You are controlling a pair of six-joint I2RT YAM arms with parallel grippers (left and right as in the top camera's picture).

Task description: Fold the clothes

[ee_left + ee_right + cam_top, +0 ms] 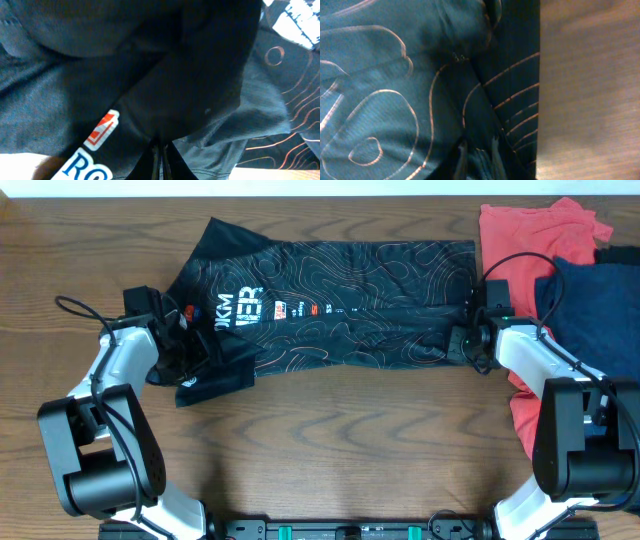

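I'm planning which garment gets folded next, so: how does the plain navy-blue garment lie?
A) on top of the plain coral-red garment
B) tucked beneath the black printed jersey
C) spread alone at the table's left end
A: the plain navy-blue garment overlaps the plain coral-red garment on the overhead view's right side, apart from the black printed jersey.

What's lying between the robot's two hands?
The black jersey lies spread out on the table between the left gripper and the right gripper. The overhead view shows it.
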